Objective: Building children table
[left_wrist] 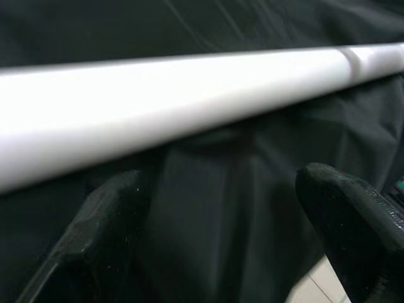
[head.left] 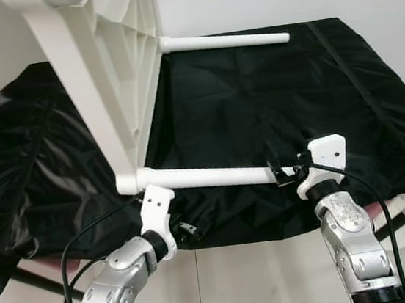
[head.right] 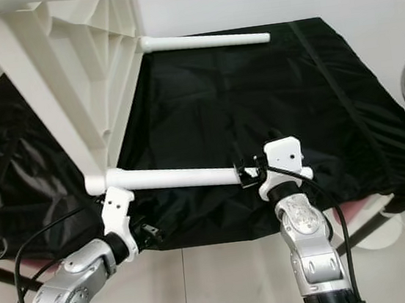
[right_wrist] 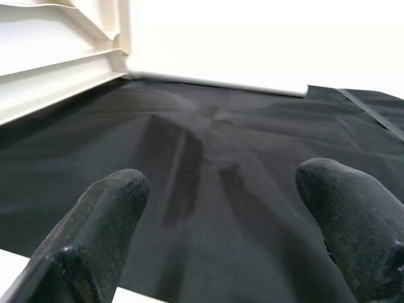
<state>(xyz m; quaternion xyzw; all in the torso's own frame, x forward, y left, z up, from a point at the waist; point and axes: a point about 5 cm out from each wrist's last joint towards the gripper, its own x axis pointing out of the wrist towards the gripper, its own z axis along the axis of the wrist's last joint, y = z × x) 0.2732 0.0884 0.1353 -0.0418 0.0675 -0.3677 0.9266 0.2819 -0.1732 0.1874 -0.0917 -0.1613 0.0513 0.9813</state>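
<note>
A white plastic children's table top is standing tilted on edge over a black cloth-covered table, three white round legs sticking out sideways. The left gripper is sitting just below the nearer leg, fingers spread wide and holding nothing. The right gripper is sitting by that leg's free end, fingers likewise apart and seemingly empty.
</note>
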